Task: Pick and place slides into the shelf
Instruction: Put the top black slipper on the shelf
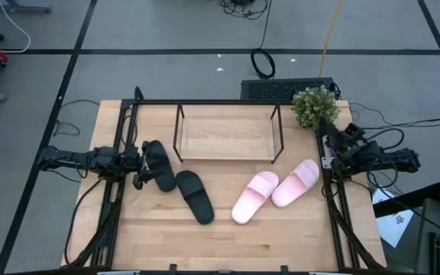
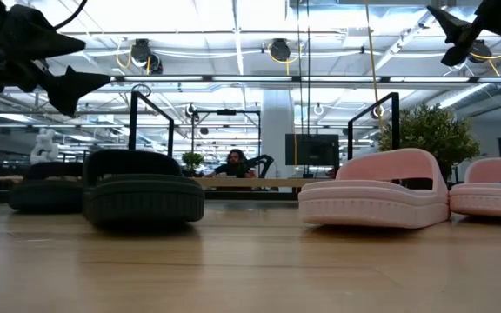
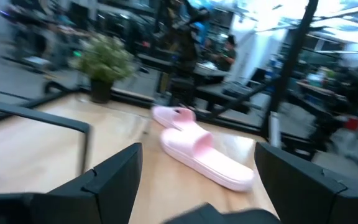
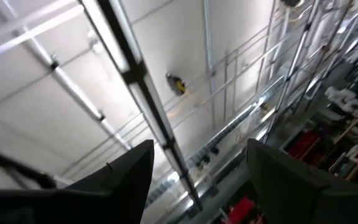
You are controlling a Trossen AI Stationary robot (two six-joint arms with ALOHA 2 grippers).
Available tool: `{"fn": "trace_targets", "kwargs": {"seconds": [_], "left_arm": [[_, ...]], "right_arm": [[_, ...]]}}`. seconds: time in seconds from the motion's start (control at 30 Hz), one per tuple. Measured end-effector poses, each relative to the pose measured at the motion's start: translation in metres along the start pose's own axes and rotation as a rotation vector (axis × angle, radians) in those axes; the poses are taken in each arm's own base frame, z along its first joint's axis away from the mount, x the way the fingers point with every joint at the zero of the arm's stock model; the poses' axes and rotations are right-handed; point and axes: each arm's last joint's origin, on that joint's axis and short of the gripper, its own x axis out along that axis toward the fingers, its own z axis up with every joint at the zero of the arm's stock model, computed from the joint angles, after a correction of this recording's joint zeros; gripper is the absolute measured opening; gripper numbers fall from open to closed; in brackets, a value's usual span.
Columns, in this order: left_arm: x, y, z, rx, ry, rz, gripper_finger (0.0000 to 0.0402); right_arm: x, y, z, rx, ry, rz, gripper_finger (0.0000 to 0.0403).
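Two black slides lie left of centre, one [image 1: 159, 164] close under my left gripper [image 1: 139, 165] and the other [image 1: 195, 197] nearer the table's near edge. Two pink slides [image 1: 254, 197] [image 1: 295, 183] lie side by side right of centre, soles down. The shelf [image 1: 228, 137] stands at the far middle with its wooden board bare. In the low view my left gripper [image 2: 68, 83] hangs open well above the black slides [image 2: 142, 196]. Its wrist view shows spread fingers [image 3: 114, 174] facing the pink slides [image 3: 204, 152]. My right gripper [image 1: 329, 143] waits open at the table's right edge, pointing up.
A small potted plant [image 1: 315, 105] stands at the far right corner, close to the right arm. A keyboard [image 1: 285, 89] lies just beyond the far edge. Bare wood stretches along the near edge [image 1: 228, 244]. A person sits in the room behind [image 2: 233, 163].
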Motion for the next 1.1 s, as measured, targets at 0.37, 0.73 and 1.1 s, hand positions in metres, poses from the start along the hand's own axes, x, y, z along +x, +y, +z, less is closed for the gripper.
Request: {"fn": "trace_targets", "kwargs": {"seconds": [0.37, 0.73, 1.1], "left_arm": [[-0.002, -0.002, 0.020, -0.122, -0.220, 0.026, 0.0308], [-0.018, -0.009, 0.056, -0.433, -0.601, -0.181, 0.0308], [-0.020, -0.009, 0.059, -0.488, -0.633, -0.206, 0.0308]], "right_arm": [[0.028, 0.012, -0.010, -0.146, 0.066, -0.057, 0.0247], [0.055, 0.040, -0.001, -0.148, 0.059, 0.108, 0.0247], [0.069, 0.059, 0.008, -0.264, 0.017, 0.281, 0.0247]]}}
